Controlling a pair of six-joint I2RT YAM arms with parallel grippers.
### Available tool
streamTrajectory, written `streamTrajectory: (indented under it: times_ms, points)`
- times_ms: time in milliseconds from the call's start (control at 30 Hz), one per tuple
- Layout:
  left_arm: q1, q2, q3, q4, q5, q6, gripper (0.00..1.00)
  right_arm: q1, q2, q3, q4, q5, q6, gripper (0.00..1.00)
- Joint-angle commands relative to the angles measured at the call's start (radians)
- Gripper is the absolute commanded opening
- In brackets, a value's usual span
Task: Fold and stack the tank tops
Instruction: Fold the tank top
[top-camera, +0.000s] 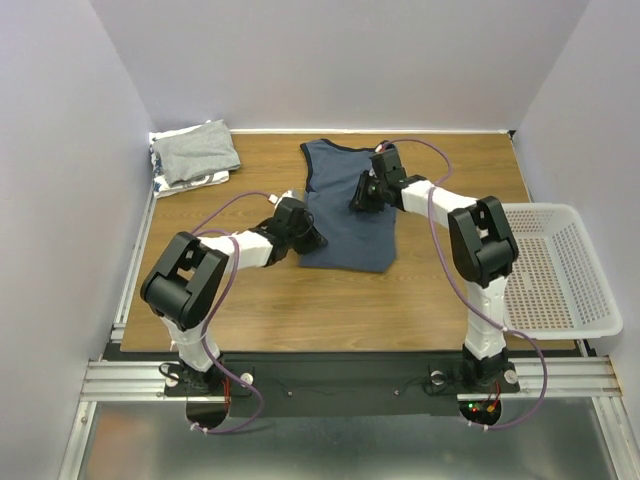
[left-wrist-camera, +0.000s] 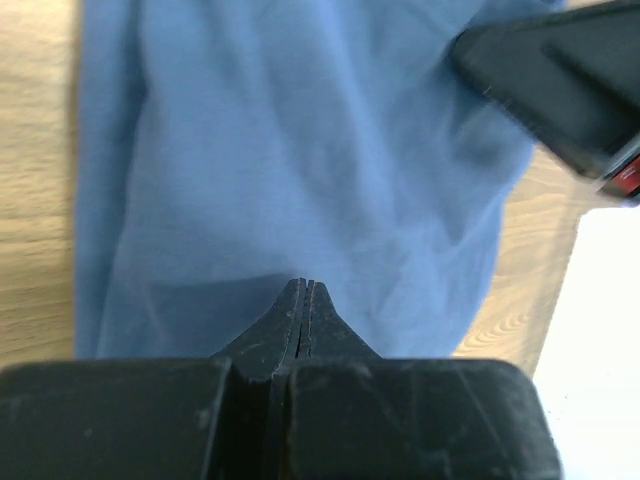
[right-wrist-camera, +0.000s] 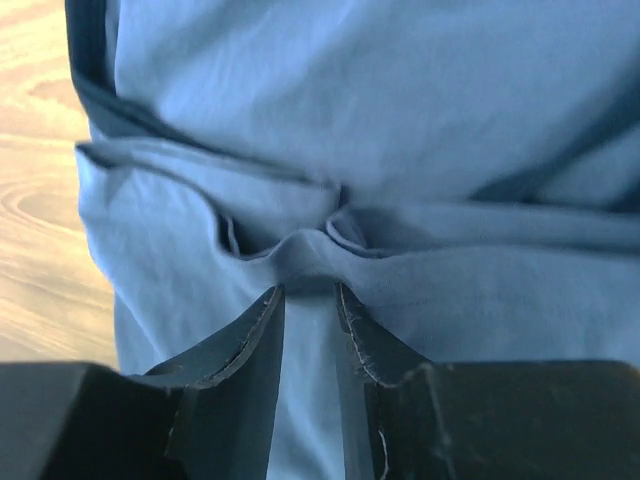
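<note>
1. Two grippers meet the slate-blue tank top (top-camera: 345, 238), which lies mid-table with its long axis pointing away from the bases.
2. Left gripper (left-wrist-camera: 303, 290) — jaws together at its near-left hem.
3. Right gripper (right-wrist-camera: 308, 292) — jaws slightly apart, straddling a raised fold nearer the straps.

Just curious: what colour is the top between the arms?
The top is slate blue with darker trim, best seen from the right wrist.
</note>
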Motion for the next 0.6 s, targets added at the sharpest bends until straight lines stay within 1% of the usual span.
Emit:
streamTrajectory:
  times_ms: [0, 133, 367, 467, 567]
  points:
    - [0.0, 0.014, -0.031, 0.037, -0.036, -0.026, 0.0, -0.044, 0.031, 0.089, 0.016, 0.011, -0.009, 0.32]
    - [0.0, 0.037, -0.059, 0.032, -0.04, -0.044, 0.0, -0.098, 0.063, 0.124, 0.014, 0.024, 0.009, 0.36]
    - [0.0, 0.037, -0.106, 0.041, -0.042, -0.063, 0.0, -0.121, 0.089, 0.173, -0.001, 0.022, 0.0, 0.39]
    - [0.0, 0.019, -0.132, 0.07, -0.031, -0.058, 0.0, -0.124, 0.08, 0.166, -0.006, 0.039, -0.009, 0.4]
    - [0.0, -0.006, -0.139, 0.09, -0.019, -0.043, 0.0, -0.122, 0.035, 0.158, -0.007, 0.053, -0.024, 0.42]
